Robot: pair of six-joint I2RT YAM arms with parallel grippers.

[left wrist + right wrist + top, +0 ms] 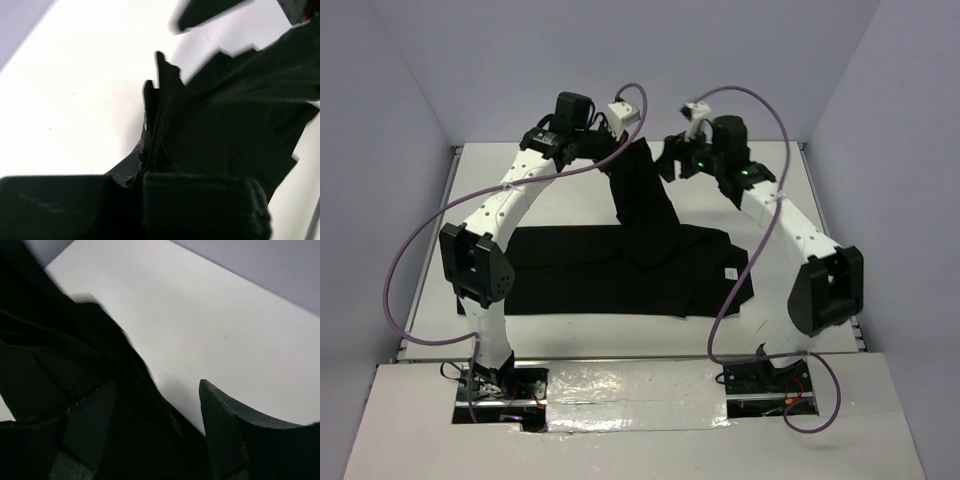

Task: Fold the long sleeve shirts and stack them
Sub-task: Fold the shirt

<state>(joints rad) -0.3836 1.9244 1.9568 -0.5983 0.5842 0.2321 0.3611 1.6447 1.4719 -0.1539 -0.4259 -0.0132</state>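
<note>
Black shirt [620,272] lies on bench [560,195] centre, one part hoisted toward 12 o'clock, left hand [125,196] clamped on it, right hand [150,426] spread apart beside cloth; risk: lone pinch slips, fold lands skewed.

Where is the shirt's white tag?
Top view, right side: the white tag sits on the flat part of the shirt, near its right edge, toward the right arm.

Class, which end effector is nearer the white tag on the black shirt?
Right. The right end effector is up-table of the white tag; the left end effector sits farther off to its left.
</note>
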